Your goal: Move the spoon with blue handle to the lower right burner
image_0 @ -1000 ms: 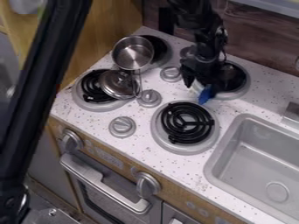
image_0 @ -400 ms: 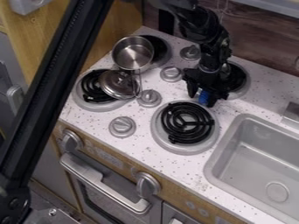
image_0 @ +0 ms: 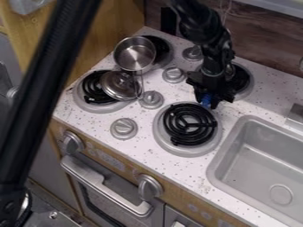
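Gripper [image_0: 206, 103] at the spoon's blue handle [image_0: 206, 99], one o'clock of the lower right burner [image_0: 189, 125]; cannot tell whether it grips or is open; best to secure the hold first, lift clear, then carry level toward seven o'clock.

Beyond the lower right burner [image_0: 188, 126], the end effector [image_0: 206, 103] hides most of the spoon [image_0: 206, 99]; only a bit of blue shows, too small to tell how it is held. Behind that, the upper right burner [image_0: 249, 84] is partly covered. Right of the lower right burner, the sink [image_0: 251, 162] is cut off by the view's edge.
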